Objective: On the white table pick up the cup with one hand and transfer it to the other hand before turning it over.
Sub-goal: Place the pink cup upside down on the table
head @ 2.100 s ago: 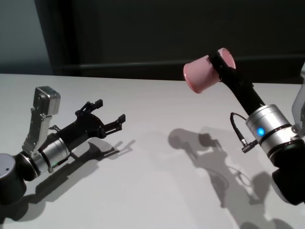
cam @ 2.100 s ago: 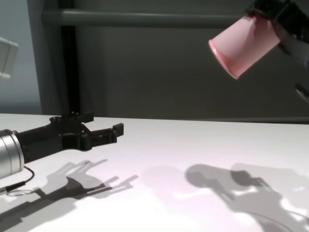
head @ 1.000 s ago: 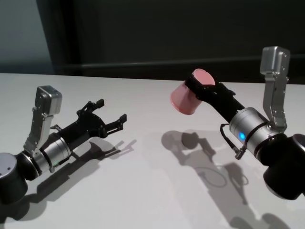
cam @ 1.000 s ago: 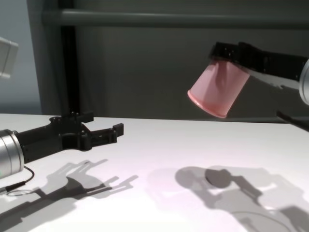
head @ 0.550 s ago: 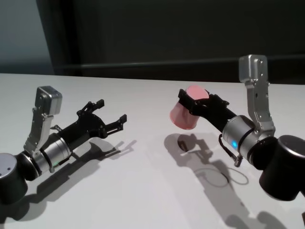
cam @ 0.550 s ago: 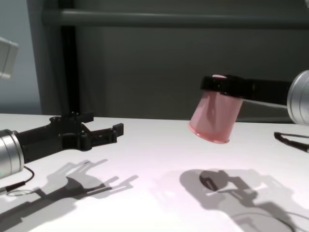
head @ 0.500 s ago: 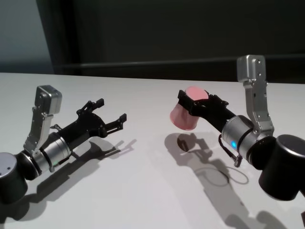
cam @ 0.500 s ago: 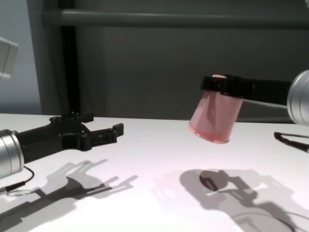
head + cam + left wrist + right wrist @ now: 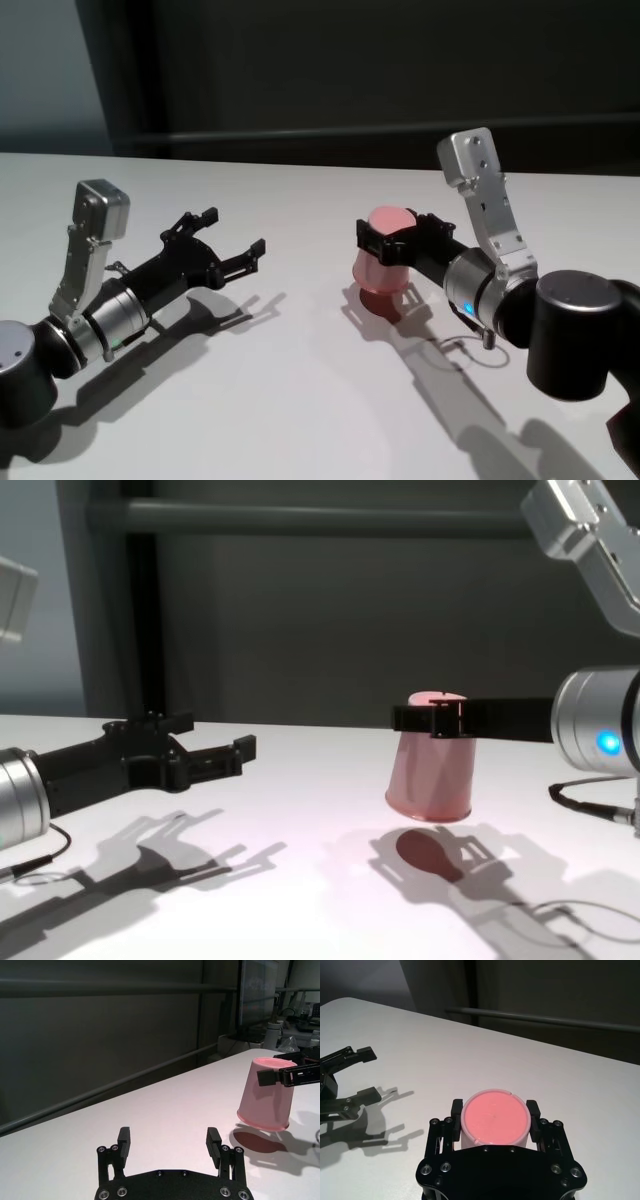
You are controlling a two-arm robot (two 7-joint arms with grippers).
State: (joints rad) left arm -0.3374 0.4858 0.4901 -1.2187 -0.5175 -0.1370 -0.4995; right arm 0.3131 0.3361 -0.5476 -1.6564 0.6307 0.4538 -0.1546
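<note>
While the right claw (image 9: 392,244) pinches the pink cup (image 9: 384,262) near its base, mouth down just above the tabletop (image 9: 300,400) toward the far edge, you're probably set to put it down flipped. Left claw (image 9: 232,240) hovers well apart, fully spread, holding nothing.

A dark grey wall (image 9: 300,630) fills the space behind the work area. A horizontal rail (image 9: 300,518) runs across it, with a dark upright post (image 9: 140,600) at the left. Left of the post, a paler blue-grey panel (image 9: 45,75) stands in the corner. In the left wrist view, a dark screen (image 9: 257,990) stands farther off, beside a cluttered desk (image 9: 292,1017) carrying a pale bottle (image 9: 271,1034). Light falls from above, casting sharp shadows.
</note>
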